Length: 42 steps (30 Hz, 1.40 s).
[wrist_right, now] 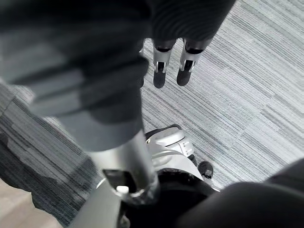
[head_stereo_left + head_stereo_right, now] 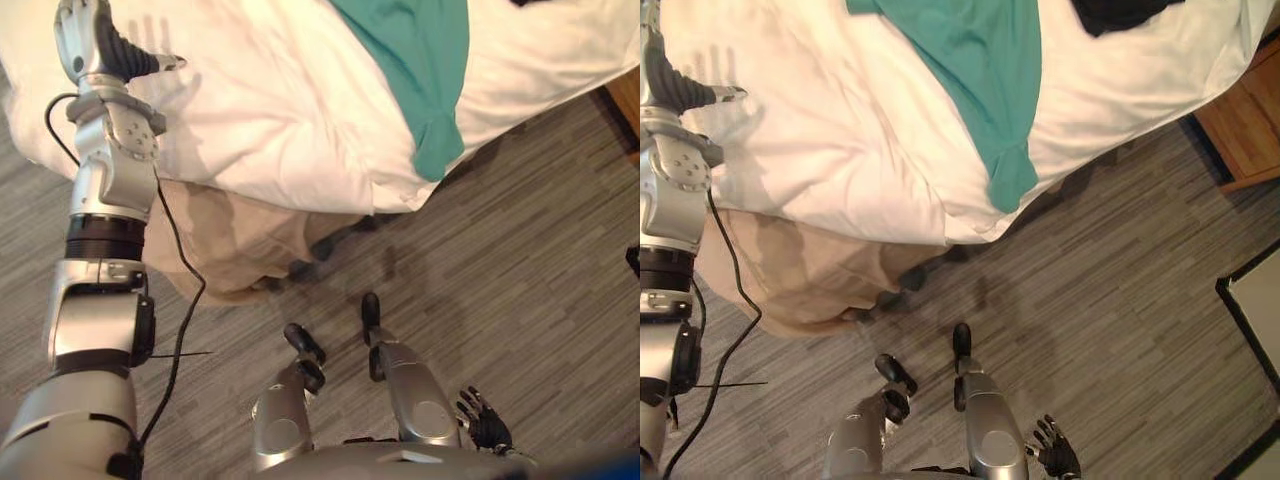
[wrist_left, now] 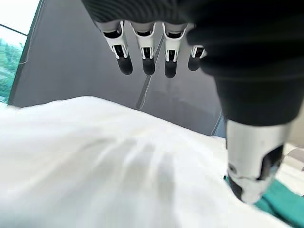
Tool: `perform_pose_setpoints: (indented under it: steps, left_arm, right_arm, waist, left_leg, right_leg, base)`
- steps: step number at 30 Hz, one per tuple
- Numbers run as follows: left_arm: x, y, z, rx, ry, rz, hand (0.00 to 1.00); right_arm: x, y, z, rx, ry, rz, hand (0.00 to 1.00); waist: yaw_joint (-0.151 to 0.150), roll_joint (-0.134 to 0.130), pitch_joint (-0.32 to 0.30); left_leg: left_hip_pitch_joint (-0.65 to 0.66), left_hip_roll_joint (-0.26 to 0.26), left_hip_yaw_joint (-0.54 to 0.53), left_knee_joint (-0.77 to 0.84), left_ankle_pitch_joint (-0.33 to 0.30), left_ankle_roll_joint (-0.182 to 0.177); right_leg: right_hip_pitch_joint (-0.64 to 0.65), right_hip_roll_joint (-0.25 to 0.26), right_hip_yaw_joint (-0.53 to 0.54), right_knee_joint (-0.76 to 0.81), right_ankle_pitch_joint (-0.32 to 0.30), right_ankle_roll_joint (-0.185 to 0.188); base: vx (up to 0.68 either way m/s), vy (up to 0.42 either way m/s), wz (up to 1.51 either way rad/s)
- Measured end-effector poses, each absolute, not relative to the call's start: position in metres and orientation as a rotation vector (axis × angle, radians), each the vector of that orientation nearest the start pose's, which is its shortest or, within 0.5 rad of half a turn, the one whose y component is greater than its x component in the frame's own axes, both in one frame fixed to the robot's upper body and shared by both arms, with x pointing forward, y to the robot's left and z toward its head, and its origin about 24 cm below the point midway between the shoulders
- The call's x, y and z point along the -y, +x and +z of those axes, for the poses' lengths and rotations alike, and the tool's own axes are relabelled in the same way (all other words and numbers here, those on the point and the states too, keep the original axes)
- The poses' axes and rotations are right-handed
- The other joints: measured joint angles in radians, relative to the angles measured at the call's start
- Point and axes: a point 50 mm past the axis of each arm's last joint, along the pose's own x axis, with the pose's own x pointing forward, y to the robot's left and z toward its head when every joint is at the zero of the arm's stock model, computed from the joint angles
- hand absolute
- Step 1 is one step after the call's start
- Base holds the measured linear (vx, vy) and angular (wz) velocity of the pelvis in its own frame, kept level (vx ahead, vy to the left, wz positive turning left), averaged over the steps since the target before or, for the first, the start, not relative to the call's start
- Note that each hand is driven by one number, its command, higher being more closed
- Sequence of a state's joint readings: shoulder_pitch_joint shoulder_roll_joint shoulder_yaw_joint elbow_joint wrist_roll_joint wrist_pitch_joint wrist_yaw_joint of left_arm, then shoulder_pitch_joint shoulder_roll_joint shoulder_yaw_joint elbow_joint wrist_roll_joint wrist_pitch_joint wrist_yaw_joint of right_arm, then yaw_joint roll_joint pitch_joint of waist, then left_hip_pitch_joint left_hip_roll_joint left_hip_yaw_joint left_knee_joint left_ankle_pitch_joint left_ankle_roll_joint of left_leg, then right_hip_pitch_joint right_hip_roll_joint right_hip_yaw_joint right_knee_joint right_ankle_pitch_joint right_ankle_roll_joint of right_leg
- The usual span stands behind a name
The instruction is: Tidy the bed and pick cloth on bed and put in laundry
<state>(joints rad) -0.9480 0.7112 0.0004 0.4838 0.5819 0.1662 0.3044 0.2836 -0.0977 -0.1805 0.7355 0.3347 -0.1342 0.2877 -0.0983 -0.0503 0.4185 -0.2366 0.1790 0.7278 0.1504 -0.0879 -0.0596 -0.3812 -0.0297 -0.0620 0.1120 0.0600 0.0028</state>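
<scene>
Right wrist view shows the right hand (image 1: 185,66) hanging low beside the robot over the grey floor (image 2: 520,260), fingers straight and holding nothing. Farther out, the left hand (image 2: 100,45) hovers just above the white duvet (image 2: 280,110) near the bed's edge, fingers relaxed and empty, while the teal cloth (image 2: 420,60) lies well apart to its right, draped over the duvet's corner. To do this step well, I judge 1 hand should reach across and pinch a bunched fold of teal cloth, not the duvet beneath.
</scene>
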Motion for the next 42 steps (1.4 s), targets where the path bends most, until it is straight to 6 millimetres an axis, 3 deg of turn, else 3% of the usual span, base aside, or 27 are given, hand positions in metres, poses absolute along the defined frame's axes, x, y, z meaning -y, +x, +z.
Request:
perform_pose_setpoints:
  steps: [5, 9, 11, 12, 20, 25, 31, 34, 36, 39, 40, 42]
  left_arm:
    - [-0.274, 0.355, 0.320, 0.475, 1.076, 0.716, 0.00]
    - [-0.270, 0.359, 0.325, 0.436, 1.118, 0.690, 0.00]
    - [-0.268, 0.359, 0.331, 0.444, 1.112, 0.697, 0.00]
    - [-0.267, 0.358, 0.334, 0.450, 1.107, 0.699, 1.00]
    - [-0.272, 0.357, 0.336, 0.430, 1.065, 0.685, 1.00]
    - [-0.266, 0.361, 0.336, 0.438, 1.042, 0.596, 1.00]
    - [-0.257, 0.365, 0.318, 0.471, 0.944, 0.415, 1.00]
    - [-0.255, 0.364, 0.306, 0.507, 0.879, 0.348, 1.00]
    - [-0.256, 0.363, 0.286, 0.501, 0.849, 0.296, 1.00]
    - [-0.258, 0.354, 0.257, 0.485, 0.831, 0.241, 1.00]
    - [-0.257, 0.349, 0.239, 0.472, 0.803, 0.199, 1.00]
    - [-0.259, 0.338, 0.205, 0.420, 0.750, 0.147, 1.00]
  right_arm:
    - [0.224, 0.103, -0.123, -0.675, 0.402, -0.165, 0.00]
    - [0.234, 0.150, -0.089, -0.410, 0.471, -0.107, 0.00]
    - [0.233, 0.164, -0.079, -0.342, 0.486, -0.075, 0.00]
    - [0.233, 0.167, -0.077, -0.331, 0.487, -0.068, 0.00]
    - [0.241, 0.173, -0.072, -0.303, 0.483, -0.073, 0.00]
    - [0.247, 0.173, -0.070, -0.294, 0.469, -0.086, 0.00]
    - [0.248, 0.172, -0.070, -0.300, 0.464, -0.104, 0.00]
    - [0.249, 0.164, -0.075, -0.330, 0.445, -0.120, 0.00]
    - [0.254, 0.148, -0.084, -0.397, 0.401, -0.157, 0.00]
    - [0.259, 0.129, -0.095, -0.469, 0.375, -0.213, 0.00]
    - [0.259, 0.117, -0.101, -0.512, 0.367, -0.243, 0.00]
    - [0.258, 0.099, -0.111, -0.586, 0.361, -0.290, 0.00]
  waist:
    - [-0.012, -0.017, 0.038]
    - [-0.024, -0.019, 0.059]
    - [-0.024, -0.018, 0.063]
    - [-0.023, -0.020, 0.064]
    - [-0.032, -0.019, 0.068]
    - [-0.021, -0.017, 0.068]
    - [-0.014, -0.008, 0.063]
    - [0.004, 0.014, 0.050]
    - [0.009, 0.041, 0.028]
    - [0.021, 0.054, -0.016]
    - [0.036, 0.055, -0.045]
    - [0.037, 0.065, -0.086]
  left_leg:
    - [-0.095, 0.017, 0.013, 0.050, -0.001, 0.012]
    - [-0.133, 0.031, 0.029, 0.086, -0.014, 0.036]
    - [-0.157, 0.037, 0.029, 0.099, -0.026, 0.050]
    - [-0.169, 0.041, 0.028, 0.109, -0.031, 0.054]
    - [-0.214, 0.065, 0.029, 0.171, -0.051, 0.070]
    - [-0.189, 0.061, 0.029, 0.172, -0.049, 0.070]
    - [-0.092, 0.028, 0.027, 0.124, -0.046, 0.069]
    - [-0.061, 0.018, 0.020, 0.108, -0.042, 0.067]
    - [-0.024, 0.013, 0.010, 0.091, -0.033, 0.064]
    - [0.023, 0.004, 0.004, 0.065, -0.028, 0.056]
    - [0.050, -0.005, 0.003, 0.050, -0.023, 0.050]
    - [0.092, -0.016, -0.023, 0.021, -0.018, 0.045]
  right_leg:
    - [-0.086, 0.000, 0.011, 0.001, 0.036, 0.008]
    - [-0.122, 0.003, 0.021, 0.000, 0.068, 0.013]
    - [-0.135, 0.003, 0.022, -0.008, 0.068, 0.013]
    - [-0.138, 0.002, 0.022, -0.015, 0.068, 0.013]
    - [-0.144, 0.002, 0.020, -0.054, 0.089, 0.012]
    - [-0.115, -0.004, 0.012, -0.054, 0.089, 0.013]
    - [-0.021, -0.024, -0.007, -0.066, 0.079, 0.019]
    - [0.023, -0.031, -0.030, -0.085, 0.079, 0.019]
    - [0.072, -0.033, -0.055, -0.097, 0.078, 0.019]
    - [0.118, -0.034, -0.064, -0.098, 0.061, 0.023]
    - [0.141, -0.036, -0.066, -0.099, 0.048, 0.026]
    - [0.190, -0.040, -0.095, -0.102, 0.025, 0.031]
  base:
    - [-0.10, -0.015, -0.06]
    - [-0.11, -0.006, -0.12]
    - [-0.11, -0.022, 0.03]
    - [-0.11, -0.032, 0.10]
    - [-0.05, -0.009, 0.01]
    - [0.01, 0.016, 0.03]
    - [0.01, 0.042, 0.09]
    - [0.04, 0.017, 0.14]
    - [0.06, 0.009, 0.26]
    - [0.07, 0.005, 0.14]
    - [0.10, -0.015, 0.15]
    - [0.10, -0.015, 0.32]
